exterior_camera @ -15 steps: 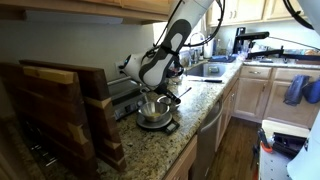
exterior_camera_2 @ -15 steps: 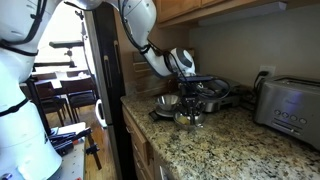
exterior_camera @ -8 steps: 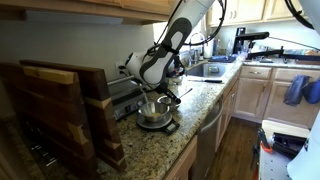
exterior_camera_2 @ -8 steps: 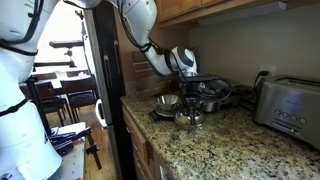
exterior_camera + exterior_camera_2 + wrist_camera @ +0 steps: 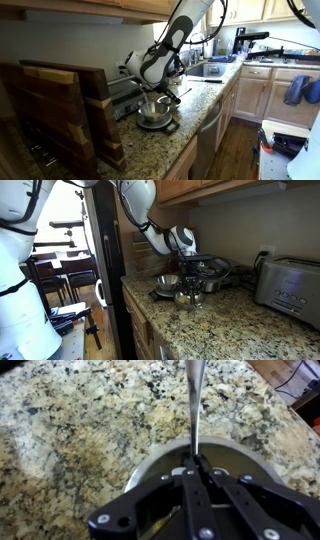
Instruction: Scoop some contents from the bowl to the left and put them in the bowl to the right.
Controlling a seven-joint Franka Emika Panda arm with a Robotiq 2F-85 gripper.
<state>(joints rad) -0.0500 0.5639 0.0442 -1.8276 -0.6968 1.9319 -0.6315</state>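
Note:
My gripper [image 5: 196,468] is shut on a thin steel spoon [image 5: 196,400], whose handle sticks out ahead over the granite; its scoop end is hidden. In the wrist view a shiny steel bowl [image 5: 150,460] lies right under the jaws, and it is the smaller bowl. The larger wide-rimmed bowl [image 5: 165,281] sits on something dark and also shows in an exterior view [image 5: 150,114]. The smaller steel bowl [image 5: 189,298] stands close beside it. The gripper [image 5: 187,272] hangs low over the smaller bowl in both exterior views [image 5: 166,94].
A speckled granite counter [image 5: 70,430] carries everything, with its front edge near the bowls. Wooden cutting boards [image 5: 60,110] stand at one end. A countertop grill [image 5: 215,275] sits behind the bowls and a steel toaster [image 5: 290,285] beyond it.

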